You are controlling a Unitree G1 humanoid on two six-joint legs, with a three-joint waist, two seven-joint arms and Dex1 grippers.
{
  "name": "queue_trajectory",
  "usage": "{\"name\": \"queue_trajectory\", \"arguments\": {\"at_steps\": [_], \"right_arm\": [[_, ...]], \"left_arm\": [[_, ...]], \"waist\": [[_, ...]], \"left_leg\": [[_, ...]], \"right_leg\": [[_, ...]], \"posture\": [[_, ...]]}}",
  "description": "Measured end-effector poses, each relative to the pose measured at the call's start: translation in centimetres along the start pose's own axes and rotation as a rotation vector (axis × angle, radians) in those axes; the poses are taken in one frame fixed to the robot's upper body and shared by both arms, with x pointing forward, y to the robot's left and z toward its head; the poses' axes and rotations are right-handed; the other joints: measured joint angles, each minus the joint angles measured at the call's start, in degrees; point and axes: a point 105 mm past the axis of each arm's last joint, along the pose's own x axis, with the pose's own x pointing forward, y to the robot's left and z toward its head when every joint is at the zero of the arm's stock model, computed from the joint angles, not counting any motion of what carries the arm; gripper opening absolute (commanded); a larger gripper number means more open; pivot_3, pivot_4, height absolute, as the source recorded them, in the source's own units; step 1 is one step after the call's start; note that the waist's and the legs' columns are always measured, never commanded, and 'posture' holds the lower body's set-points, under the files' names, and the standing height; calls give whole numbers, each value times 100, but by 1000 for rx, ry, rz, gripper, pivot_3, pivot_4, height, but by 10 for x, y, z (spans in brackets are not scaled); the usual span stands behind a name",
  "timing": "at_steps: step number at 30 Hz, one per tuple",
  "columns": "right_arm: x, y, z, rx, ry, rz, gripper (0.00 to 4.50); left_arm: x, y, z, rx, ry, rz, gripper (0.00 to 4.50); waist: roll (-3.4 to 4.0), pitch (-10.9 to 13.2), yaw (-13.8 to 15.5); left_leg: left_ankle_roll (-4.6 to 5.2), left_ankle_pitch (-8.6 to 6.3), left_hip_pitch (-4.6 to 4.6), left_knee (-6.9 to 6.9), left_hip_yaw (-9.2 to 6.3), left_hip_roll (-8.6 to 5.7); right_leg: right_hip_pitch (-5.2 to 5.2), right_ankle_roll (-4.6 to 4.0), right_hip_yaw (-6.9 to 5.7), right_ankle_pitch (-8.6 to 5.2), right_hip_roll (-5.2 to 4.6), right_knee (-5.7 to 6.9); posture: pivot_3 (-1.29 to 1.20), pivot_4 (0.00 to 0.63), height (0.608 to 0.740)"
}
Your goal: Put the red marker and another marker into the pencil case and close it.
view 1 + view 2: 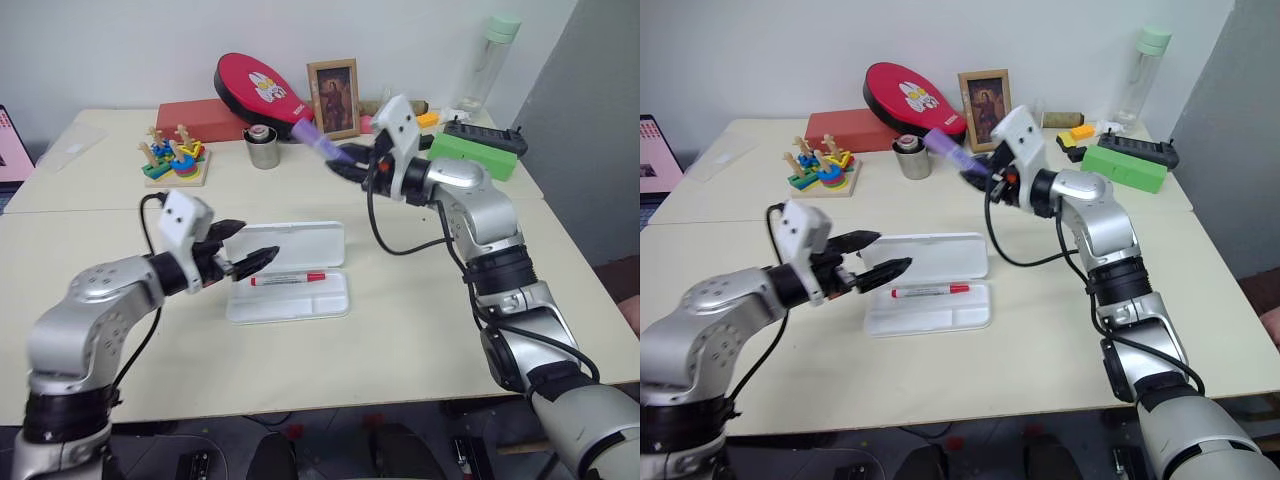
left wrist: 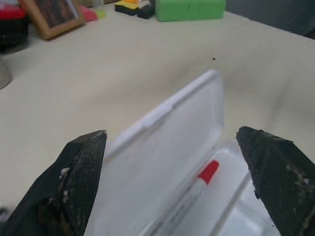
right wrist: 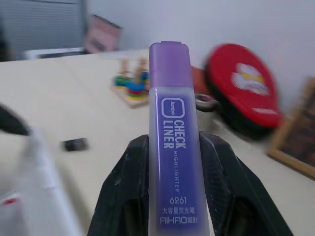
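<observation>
The pencil case (image 1: 290, 285) lies open on the table (image 1: 400, 330), lid tipped back, and the red marker (image 1: 288, 279) rests lengthwise in its tray. The left gripper (image 1: 248, 248) hovers just beside the case's left end, fingers spread wide and holding nothing. Behind and above the case, the right gripper (image 1: 345, 160) is clamped on the lilac marker (image 3: 173, 142), held up in the air.

L pincer (image 1: 243, 251) wide open, low; R pincer (image 1: 343, 163) clamped, raised.
</observation>
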Motion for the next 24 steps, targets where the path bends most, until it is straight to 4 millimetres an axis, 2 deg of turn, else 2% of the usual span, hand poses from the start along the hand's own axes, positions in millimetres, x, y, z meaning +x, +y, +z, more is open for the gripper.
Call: {"name": "queue_trajectory", "arguments": {"at_steps": [3, 5, 7, 10, 17, 24], "right_arm": [[7, 39, -5, -37, 90, 172, 1101], [10, 56, -8, -73, 148, 237, 1101], [15, 74, -22, -94, 226, 298, 1101], [21, 89, -40, -94, 292, 342, 1101], [34, 110, -73, -103, 385, 394, 1101], [39, 122, -87, -116, 413, 423, 1101]], "left_arm": [[-26, -2, -11, 0, 21, 22, 4500], [-39, -6, -25, -23, 54, 29, 4500], [-52, -11, -40, -40, 87, 33, 4500], [-62, -11, -46, -32, 97, 53, 4500], [-74, -11, -54, -23, 118, 90, 4500], [-75, -14, -55, -27, 120, 96, 4500]], "waist": [[2, 1, 1], [3, 2, 1], [1, 2, 24], [-5, -1, 86], [-8, -3, 163], [-8, -2, 145]], "left_leg": [[0, 0, 4, 7, 4, 0], [0, 0, 8, 7, 4, 1], [0, 2, 8, 8, 2, 5], [-2, 2, 8, 16, 8, 4], [-3, 2, 6, 13, 10, 4], [-3, 1, 4, 7, 10, 7]], "right_leg": [[3, 2, 4, -1, -2, 0], [2, 3, 4, -1, -2, 2], [-4, 1, 0, -3, 1, 5], [-15, 1, 4, -4, -1, -4], [-19, -2, 3, -4, -2, -2], [-12, -2, 4, -4, 1, 5]], "posture": [[0, 150, 740], [0, 150, 740], [0, 150, 740], [0, 150, 740], [0, 150, 740], [0, 150, 740]]}}
